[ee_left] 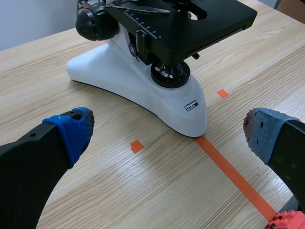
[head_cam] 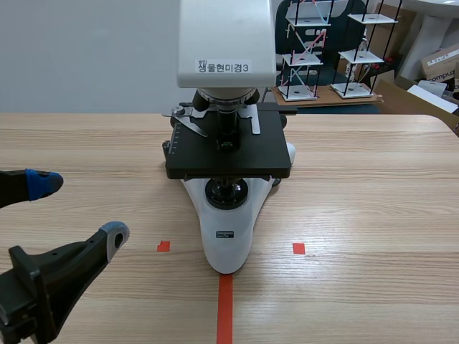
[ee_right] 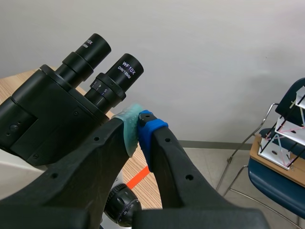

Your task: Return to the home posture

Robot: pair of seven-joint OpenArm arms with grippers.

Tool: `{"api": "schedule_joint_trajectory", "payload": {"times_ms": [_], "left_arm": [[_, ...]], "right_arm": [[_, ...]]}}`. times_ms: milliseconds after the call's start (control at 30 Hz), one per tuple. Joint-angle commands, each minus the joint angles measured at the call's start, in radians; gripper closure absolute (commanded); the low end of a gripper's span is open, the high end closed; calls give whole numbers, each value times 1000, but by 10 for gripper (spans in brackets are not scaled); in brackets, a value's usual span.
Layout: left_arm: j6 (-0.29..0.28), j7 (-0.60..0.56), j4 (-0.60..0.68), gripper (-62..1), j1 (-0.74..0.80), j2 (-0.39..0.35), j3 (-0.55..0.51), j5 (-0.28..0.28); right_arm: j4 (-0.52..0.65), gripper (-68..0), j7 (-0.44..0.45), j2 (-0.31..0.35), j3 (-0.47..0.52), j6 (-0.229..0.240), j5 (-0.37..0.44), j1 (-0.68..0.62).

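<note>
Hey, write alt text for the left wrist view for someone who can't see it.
The left tool hangs open above a wooden table, its blue-padded fingers wide apart. Ahead of it stands a white and black microscope, the tip of its base meeting an orange tape line.

The left pincer (head_cam: 79,209) has two thick black fingers (ee_left: 28,167) of matte plastic. One finger ends in a bright blue dotted pad (ee_left: 71,131), the other in a grey-blue pad (ee_left: 264,133) with small dark dots. The right pincer (ee_right: 138,131) is of the same black, with small round holes along each finger, a pale green pad (ee_right: 127,131) and a blue pad (ee_right: 152,131).
</note>
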Motion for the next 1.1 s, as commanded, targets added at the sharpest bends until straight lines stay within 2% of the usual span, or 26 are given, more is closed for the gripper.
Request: {"api": "schedule_joint_trajectory", "payload": {"times_ms": [0, 833, 967, 1067], "left_arm": [[6, -16, 10, -623, -3, 0, 2, -10], [6, -16, 10, -623, -3, 0, 2, -10], [6, -17, 10, -623, -3, 0, 2, -10], [6, -16, 10, -623, -3, 0, 2, -10]], "right_arm": [[15, 0, 11, 17, 16, -4, 8, 23], [15, 0, 16, 16, 16, -4, 8, 17], [16, 0, 45, 30, 16, -3, 1, -15], [32, -1, 80, 64, 20, -3, 0, -59]]}}
